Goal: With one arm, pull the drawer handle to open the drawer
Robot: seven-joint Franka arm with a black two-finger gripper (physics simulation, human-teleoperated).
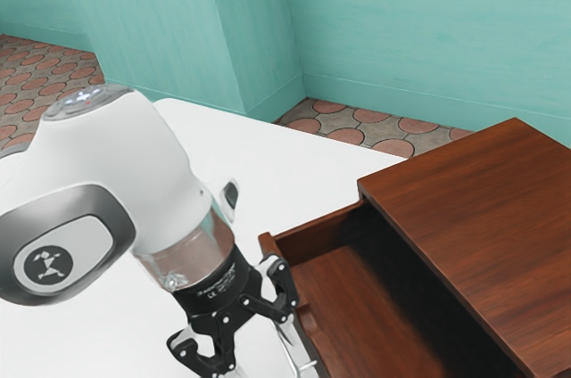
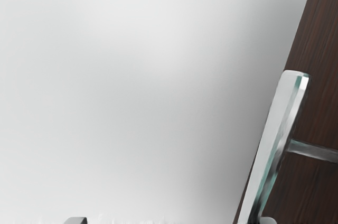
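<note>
A dark wooden cabinet (image 1: 482, 209) stands on the white table (image 1: 294, 164) at the exterior view's right. Its drawer (image 1: 375, 307) is pulled well out, showing a bare wooden floor inside. A silver bar handle (image 1: 299, 347) is fixed to the drawer front (image 1: 278, 251); in the wrist view the handle (image 2: 277, 145) runs along the dark front panel (image 2: 317, 76). My gripper (image 1: 245, 338) hangs low at the drawer front, open, fingers spread wide. One fingertip (image 2: 264, 220) lies right by the handle's lower end, the other fingertip (image 2: 74, 220) is far off over the white tabletop.
The white tabletop spreads wide on the side of the gripper away from the drawer. Teal walls (image 1: 401, 30) and a tiled floor (image 1: 375, 124) lie behind the table. My arm's white body (image 1: 107, 191) covers the exterior view's lower left.
</note>
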